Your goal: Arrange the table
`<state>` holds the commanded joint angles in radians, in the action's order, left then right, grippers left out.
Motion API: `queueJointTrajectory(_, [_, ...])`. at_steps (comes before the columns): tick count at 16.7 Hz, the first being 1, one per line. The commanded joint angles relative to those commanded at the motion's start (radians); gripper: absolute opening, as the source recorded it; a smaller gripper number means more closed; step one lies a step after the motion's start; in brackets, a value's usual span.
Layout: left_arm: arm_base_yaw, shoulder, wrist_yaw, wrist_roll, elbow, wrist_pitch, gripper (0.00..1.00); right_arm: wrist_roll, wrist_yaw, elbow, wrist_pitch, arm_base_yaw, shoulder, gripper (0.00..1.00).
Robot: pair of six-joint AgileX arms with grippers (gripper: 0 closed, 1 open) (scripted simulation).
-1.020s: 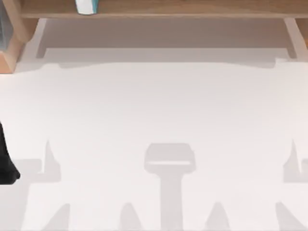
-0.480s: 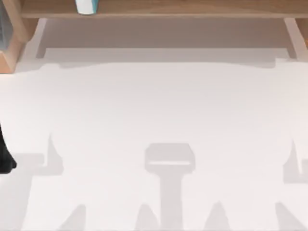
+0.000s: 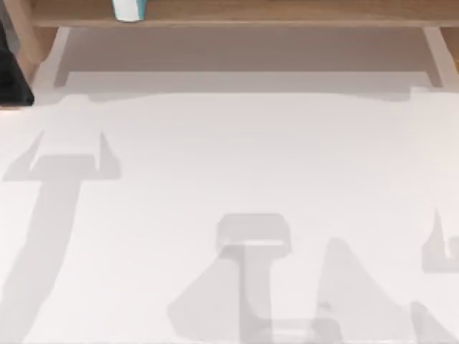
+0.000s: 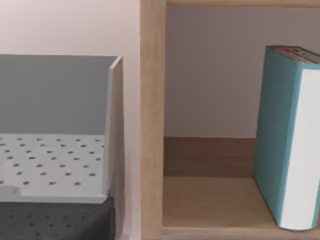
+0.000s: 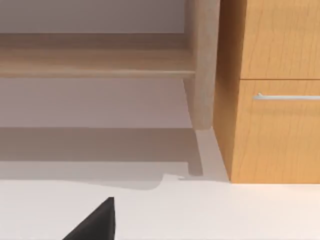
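Observation:
The white table (image 3: 237, 158) spreads across the top view with nothing lying on its visible surface. A black part of my left gripper (image 3: 13, 75) shows at the far left edge, up near the wooden shelf frame (image 3: 244, 14). Its wrist camera looks into the shelf, where a teal book (image 4: 287, 135) stands upright beside a wooden post (image 4: 151, 120). One black fingertip (image 5: 95, 222) of my right gripper hangs over the table near the shelf's right end.
A teal and white book (image 3: 129, 8) sits on the shelf at the back. A grey perforated tray (image 4: 55, 165) stands left of the post. A wooden drawer cabinet (image 5: 270, 100) with a metal handle (image 5: 287, 96) stands at the shelf's right end.
My left arm has moved from the left edge near the table's front up toward the shelf at the back left. Its shadow on the table followed. The right side looks unchanged.

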<state>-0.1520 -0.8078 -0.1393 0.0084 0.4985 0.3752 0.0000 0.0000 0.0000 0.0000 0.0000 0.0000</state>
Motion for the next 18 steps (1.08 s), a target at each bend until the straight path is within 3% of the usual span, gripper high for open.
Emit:
queueJointTrajectory(9, [-0.149, -0.937, -0.132, -0.002, 0.492, 0.373, 1.00, 0.000, 0.000, 0.000, 0.000, 0.000, 0.000, 1.00])
queueJointTrajectory(13, [-0.187, -1.123, -0.161, -0.002, 0.608, 0.461, 1.00, 0.000, 0.000, 0.000, 0.000, 0.000, 0.000, 1.00])
queueJointTrajectory(18, [-0.193, -1.152, -0.166, -0.002, 0.627, 0.475, 1.00, 0.000, 0.000, 0.000, 0.000, 0.000, 0.000, 1.00])
